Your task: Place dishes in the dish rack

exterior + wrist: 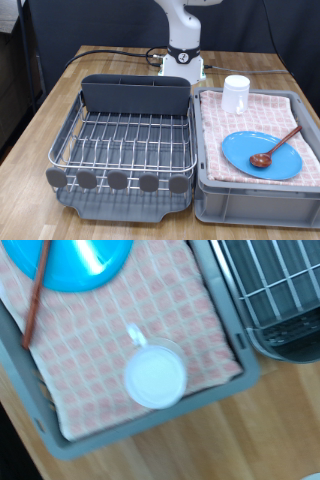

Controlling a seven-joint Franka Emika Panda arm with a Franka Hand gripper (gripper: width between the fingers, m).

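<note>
The tabletop (100,85) carries all items; every position below is given relative to the dish rack (125,145).

1. Dish rack. Dark grey tray with a silver wire grid, a tall utensil compartment (135,95) on its edge toward the exterior view's top, and round tabs on the opposite edge. No dish is in it; none of the task is done.

2. Bin (260,185). Light grey, just beside the rack toward the exterior view's right, lined with a pink checked cloth (225,125).

3. Plate (261,155). Light blue, flat on the cloth, at the end of the bin level with the rack's tabs.

4. Spoon (277,144). Brown wood, bowl resting on the plate, handle angled away from the rack.

5. Cup (236,94). White, standing upside down on the cloth, level with the utensil compartment.

Tool: neither view shows the fingers, so its opening and contents cannot be determined. The wrist view looks straight down on the cup (154,376), which suggests the tool is above it and apart from it.

Probable hazards:
- The cup stands close to the bin wall; a finger could strike the wall.
- The loose cloth may bunch or lift with a dish.
- The spoon may slide off the plate if the plate is disturbed.
</note>
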